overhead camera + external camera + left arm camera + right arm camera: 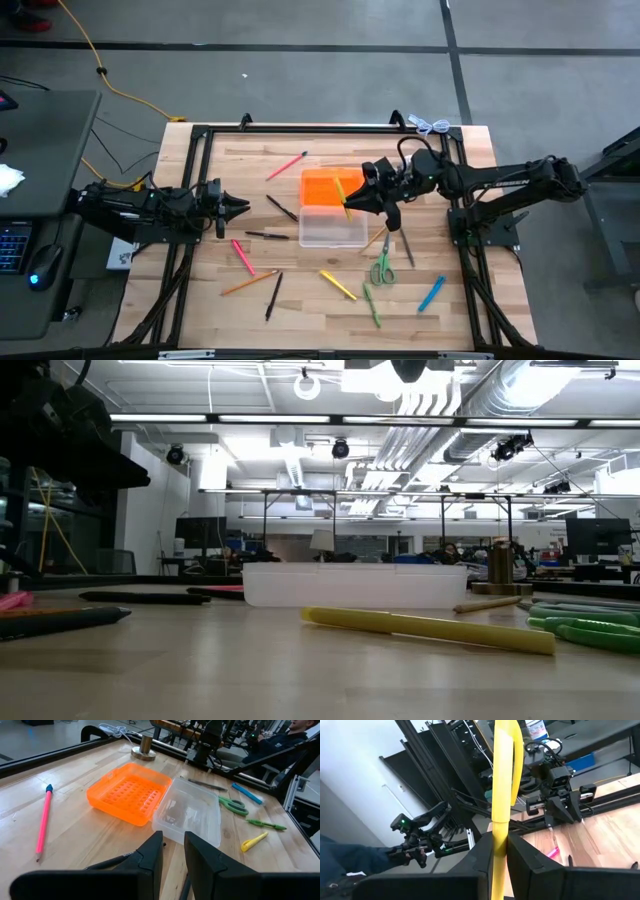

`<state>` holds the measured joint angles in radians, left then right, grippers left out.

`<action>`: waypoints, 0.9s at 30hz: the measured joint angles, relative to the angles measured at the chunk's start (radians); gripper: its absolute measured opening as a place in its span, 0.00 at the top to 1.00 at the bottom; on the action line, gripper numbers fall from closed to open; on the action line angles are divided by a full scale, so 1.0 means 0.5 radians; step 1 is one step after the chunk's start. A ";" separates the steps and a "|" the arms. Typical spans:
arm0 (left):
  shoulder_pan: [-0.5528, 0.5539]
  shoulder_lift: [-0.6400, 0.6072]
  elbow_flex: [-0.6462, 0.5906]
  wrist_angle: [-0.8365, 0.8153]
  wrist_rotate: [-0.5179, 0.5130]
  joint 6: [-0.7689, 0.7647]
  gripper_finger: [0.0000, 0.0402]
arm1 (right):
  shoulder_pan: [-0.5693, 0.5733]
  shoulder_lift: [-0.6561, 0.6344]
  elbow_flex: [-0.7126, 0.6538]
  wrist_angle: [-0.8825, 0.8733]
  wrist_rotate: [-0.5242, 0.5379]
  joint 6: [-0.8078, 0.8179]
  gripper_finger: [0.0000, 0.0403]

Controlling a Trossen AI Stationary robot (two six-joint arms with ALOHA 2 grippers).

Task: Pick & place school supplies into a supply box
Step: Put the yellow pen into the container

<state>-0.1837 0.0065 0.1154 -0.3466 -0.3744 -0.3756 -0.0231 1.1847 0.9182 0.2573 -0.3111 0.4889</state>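
The fingers of the right gripper (499, 851) are clenched on a yellow marker (505, 780), which stands up between them in the right wrist view; from above, the marker hangs over the join between the orange lid (328, 187) and the clear tray of the supply box (333, 228). The fingers of the left gripper (174, 854) stand a little apart with nothing between them, at the left side of the desk (300, 300), pointing toward the box.

The right arm (500, 180) reaches in from the right edge, stretched high and leftward, its wrist turned so the marker slants rather than lying flat. The left arm (140, 205) waits near its own edge.

The main risk, as I judge it, is the release: the marker sits nearer the lid than the tray, so letting go here could drop it onto the open lid or let it bounce out onto the wood. How tightly it is gripped is hard to tell.

Loose supplies remain: green scissors (382, 268), a blue pen (431, 293), a pink pencil (286, 166).
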 joint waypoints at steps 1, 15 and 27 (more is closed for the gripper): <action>0.000 0.000 0.000 0.000 0.000 -0.001 0.72 | 0.000 0.000 -0.004 -0.003 0.000 0.000 0.93; 0.000 0.000 0.000 0.000 0.000 0.000 0.72 | -0.004 0.010 -0.067 0.002 0.004 -0.003 0.93; 0.000 0.000 0.001 0.000 0.000 0.000 0.72 | -0.007 0.095 -0.067 -0.228 0.140 -0.003 0.93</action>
<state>-0.1837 0.0063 0.1158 -0.3466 -0.3744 -0.3756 -0.0265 1.2321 0.8848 0.1434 -0.2412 0.4876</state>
